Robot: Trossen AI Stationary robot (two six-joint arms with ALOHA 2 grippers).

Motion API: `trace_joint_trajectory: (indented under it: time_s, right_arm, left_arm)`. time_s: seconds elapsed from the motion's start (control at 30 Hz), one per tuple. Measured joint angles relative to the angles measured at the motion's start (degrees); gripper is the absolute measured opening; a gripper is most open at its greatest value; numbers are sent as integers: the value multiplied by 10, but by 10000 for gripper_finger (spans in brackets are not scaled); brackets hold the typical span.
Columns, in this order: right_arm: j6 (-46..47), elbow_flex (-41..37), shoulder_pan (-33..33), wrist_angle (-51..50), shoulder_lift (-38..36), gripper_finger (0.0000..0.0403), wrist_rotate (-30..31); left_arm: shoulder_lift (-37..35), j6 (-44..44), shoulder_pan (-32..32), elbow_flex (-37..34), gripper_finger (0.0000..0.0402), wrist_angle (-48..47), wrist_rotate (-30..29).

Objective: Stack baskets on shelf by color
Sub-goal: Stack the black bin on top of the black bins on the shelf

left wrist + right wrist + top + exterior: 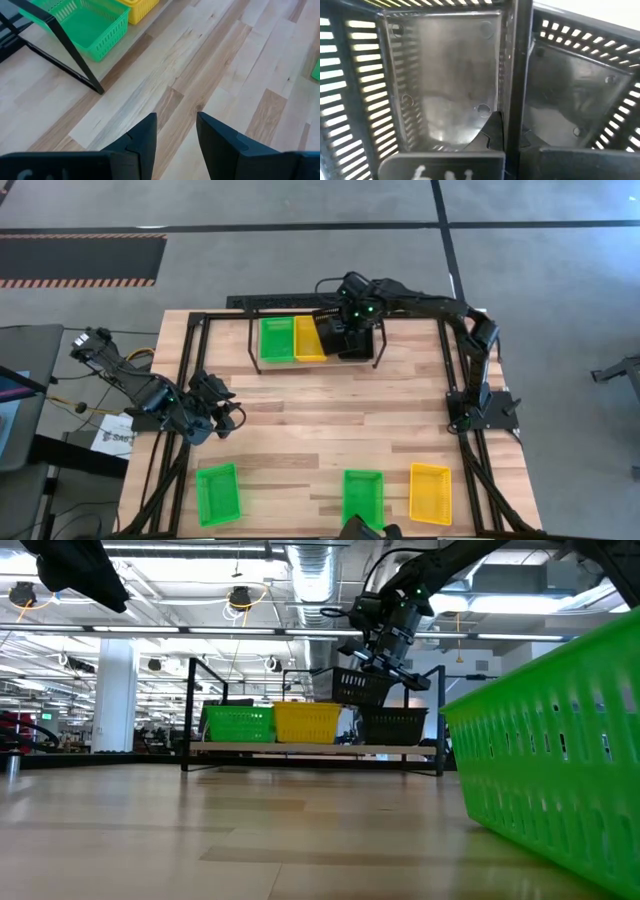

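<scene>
The shelf (400,365) stands at the table's far side. On it sit a green basket (238,723), a yellow basket (307,722) and a black basket (393,726) side by side. My right gripper (385,655) is shut on a second black basket (358,686), tilted just above the first. My left gripper (177,130) hangs open over bare wood at the table's left, with nothing between its fingers. Two green baskets (217,493) (363,498) and a yellow basket (430,492) lie along the near edge. My right gripper pinches one side wall (512,75) of the upper black basket, one finger (492,130) inside it and the other outside. The fingers come from above, slanting down. The basket hangs tilted below them, over the black basket on the shelf; whether the two touch, I cannot tell.
The shelf's black wire end loops (252,345) rise at both ends. The low camera looks past a green basket (560,770) close on its right. Open wood lies between the shelf and the near baskets.
</scene>
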Motion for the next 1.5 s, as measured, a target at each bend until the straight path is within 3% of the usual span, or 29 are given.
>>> trace_joint_trajectory:
  time_s: [0.2, 0.43, 0.63, 0.9, 1.23, 1.5]
  right_arm:
    - [1, 0, 1, 12, -7, 0, 0]
    - [-1, 1, 16, 117, -9, 0, -53]
    - [24, 1, 35, 134, -9, 0, -48]
    - [50, 6, 90, 22, -8, 0, 54]
    - [79, 125, 96, -246, -9, 0, 211]
    - [126, 100, 81, -258, -8, 0, 229]
  left_arm:
    - [0, 1, 0, 0, 125, -1, 0]
    - [0, 1, 0, 0, 125, -5, -1]
    - [0, 0, 0, 0, 125, -5, -1]
    - [0, 8, 0, 0, 125, -5, -1]
    - [0, 10, 0, 0, 125, -4, -1]
    - [0, 10, 0, 0, 125, -4, 0]
